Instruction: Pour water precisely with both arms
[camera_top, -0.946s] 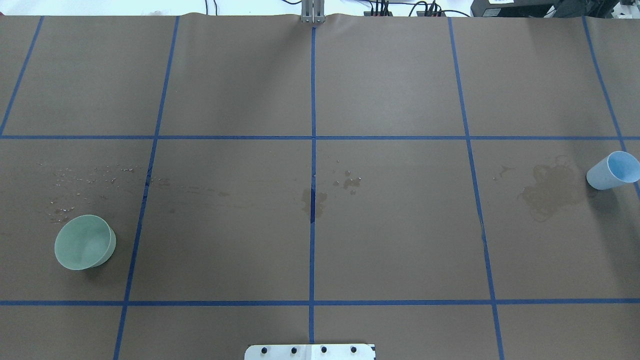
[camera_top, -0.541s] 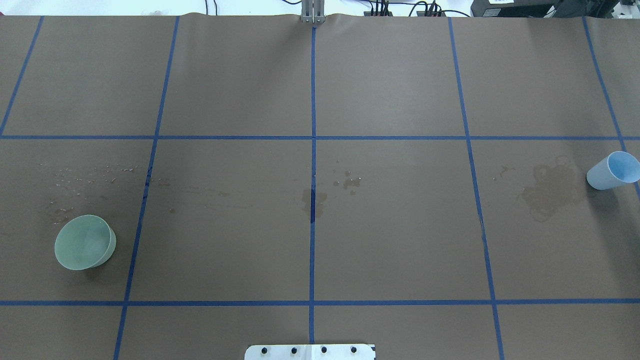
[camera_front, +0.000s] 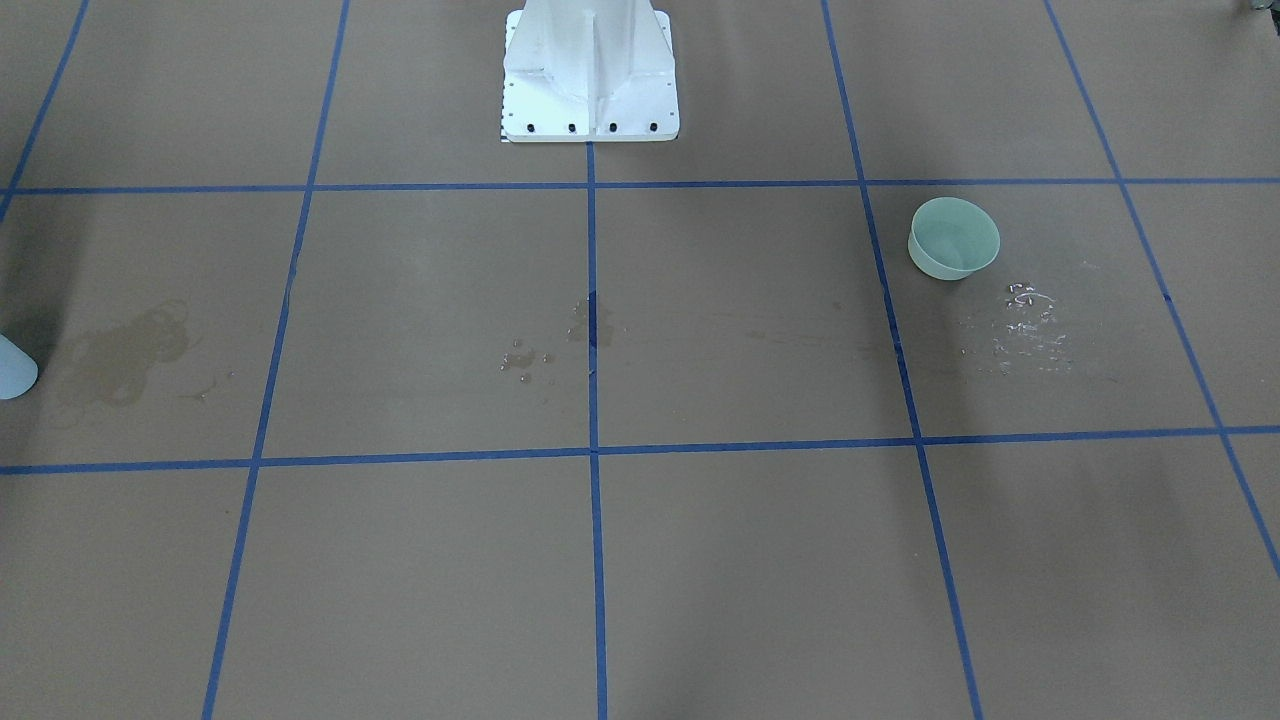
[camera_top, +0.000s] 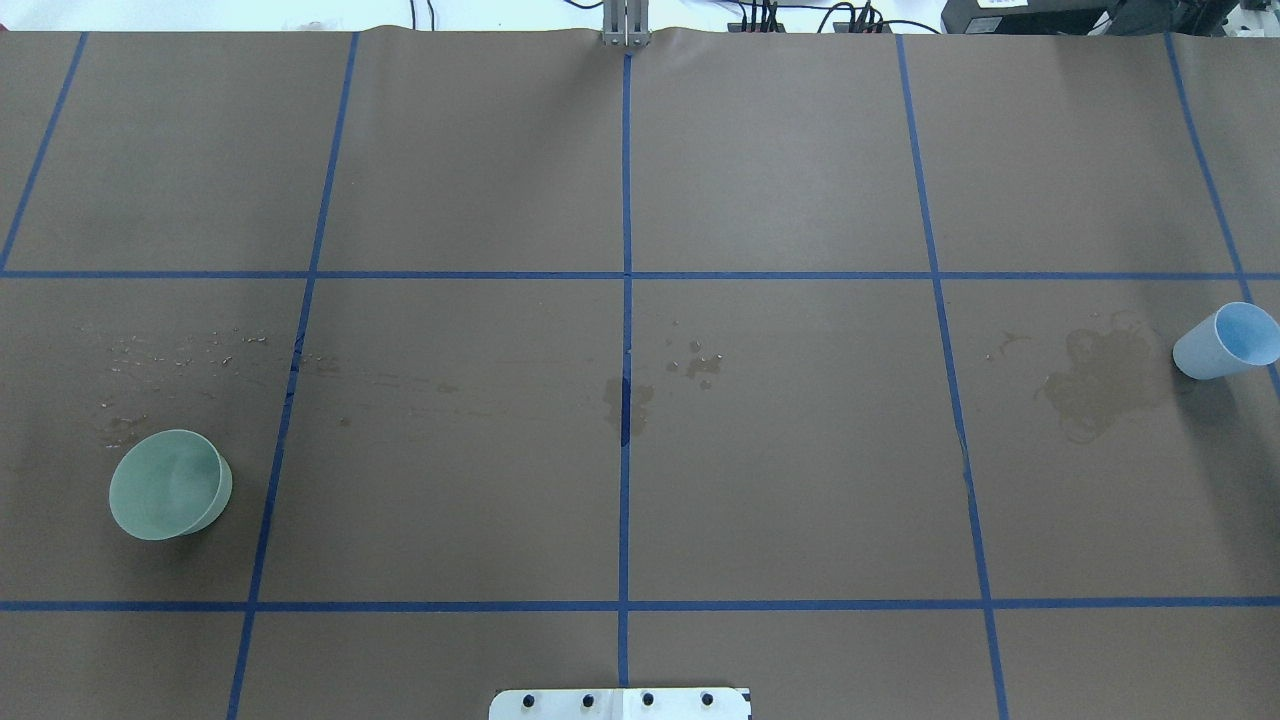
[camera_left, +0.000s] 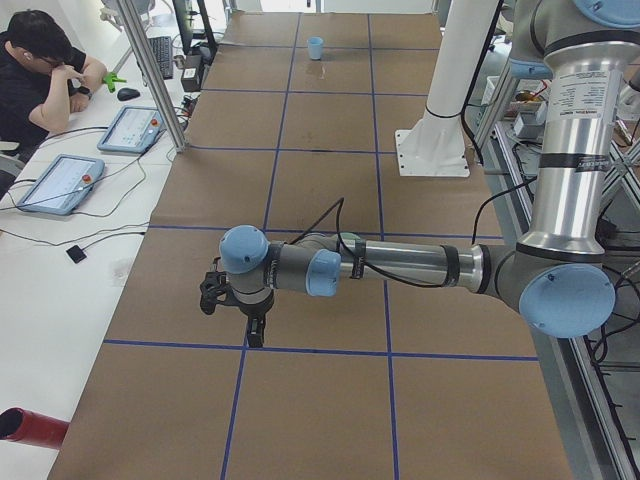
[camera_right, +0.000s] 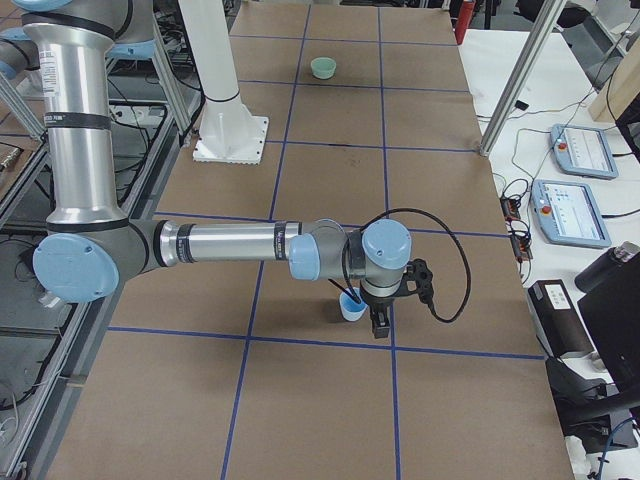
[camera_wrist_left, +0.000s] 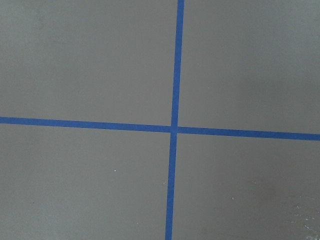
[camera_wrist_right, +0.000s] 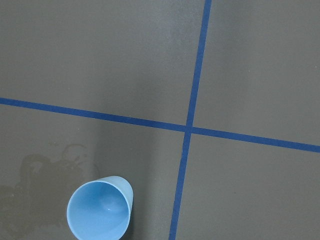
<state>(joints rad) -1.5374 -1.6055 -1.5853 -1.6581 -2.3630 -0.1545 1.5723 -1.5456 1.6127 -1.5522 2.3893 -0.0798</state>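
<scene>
Two hands low over tabletop (camera_top: 780, 480); blue cup (camera_right: 349, 309) just beside my right hand (camera_right: 378, 326); left hand (camera_left: 254, 332) above tape line (camera_left: 330, 350); open or closed, cannot tell.

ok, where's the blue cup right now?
The blue cup stands at the far right edge of the overhead view, on the robot's right side, just right of a dark wet stain; the right gripper hangs close beside it.

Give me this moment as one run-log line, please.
left gripper: above tape crossing, state unclear | right gripper: near blue cup, state unclear | green bowl: upright | water: spilled on table
</scene>
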